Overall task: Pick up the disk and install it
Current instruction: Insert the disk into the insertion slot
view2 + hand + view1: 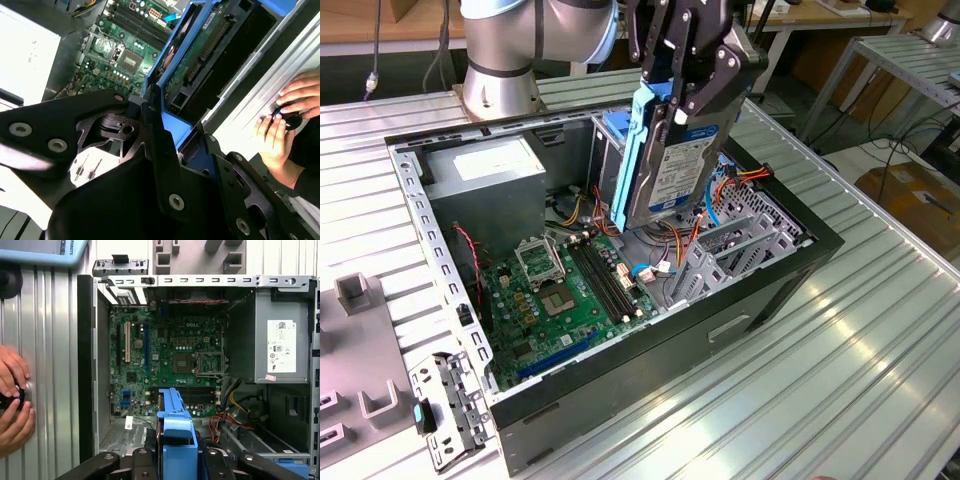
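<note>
Gripper: the black gripper [685,95] is partly open and holds the top end of the disk [678,165]. It pinches the disk from both sides and holds nothing else.
Disk: it hangs in the air, standing on its end and tipped a little. Its white-and-blue label faces the exterior view's right, and a long blue rail [628,150] runs down its side.
Where the disk is: over the open computer case [720,330]. Its low end is down near the coloured wires [685,238], beside the green board [560,290] and just in front of a blue plastic part [613,125] inside the case.
From the arm: in the first wrist view the blue edge of the disk [175,430] sticks out from the gripper [175,460], with the green board [170,360] beyond it. In the second wrist view the disk [210,45] shows its green underside.
Done: the picking-up part is done. The disk is off the table [880,330] and only the gripper holds it.
Left: the putting-in part is not done. The disk is not in a slot yet. I cannot tell if its low end touches anything.
Also there: a person's hand [12,395] rests on a small round black thing on the table, outside the case and well apart from the disk.
</note>
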`<state>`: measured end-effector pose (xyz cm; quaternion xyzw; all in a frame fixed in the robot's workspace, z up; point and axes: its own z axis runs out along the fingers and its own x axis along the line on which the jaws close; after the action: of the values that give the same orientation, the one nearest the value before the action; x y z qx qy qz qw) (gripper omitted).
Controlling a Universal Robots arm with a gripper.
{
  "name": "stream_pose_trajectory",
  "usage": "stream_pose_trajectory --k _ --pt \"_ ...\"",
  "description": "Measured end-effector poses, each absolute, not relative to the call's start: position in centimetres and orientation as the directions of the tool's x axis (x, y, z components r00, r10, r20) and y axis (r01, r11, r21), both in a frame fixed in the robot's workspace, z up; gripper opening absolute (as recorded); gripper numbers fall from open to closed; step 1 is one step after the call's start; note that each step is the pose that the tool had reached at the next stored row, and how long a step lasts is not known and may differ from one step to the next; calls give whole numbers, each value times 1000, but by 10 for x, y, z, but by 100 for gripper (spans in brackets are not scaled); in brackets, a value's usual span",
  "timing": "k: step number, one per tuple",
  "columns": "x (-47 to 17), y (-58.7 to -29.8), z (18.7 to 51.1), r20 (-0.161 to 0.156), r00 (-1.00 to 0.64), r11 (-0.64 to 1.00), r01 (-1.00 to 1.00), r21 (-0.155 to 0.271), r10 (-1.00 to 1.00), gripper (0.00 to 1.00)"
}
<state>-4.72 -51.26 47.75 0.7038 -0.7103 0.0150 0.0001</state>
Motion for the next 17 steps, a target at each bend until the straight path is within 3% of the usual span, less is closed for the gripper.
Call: stream_pose_trajectory --k 17 --pt "-33 -517 478 21 -9 9 -1000 -21 -1000 37"
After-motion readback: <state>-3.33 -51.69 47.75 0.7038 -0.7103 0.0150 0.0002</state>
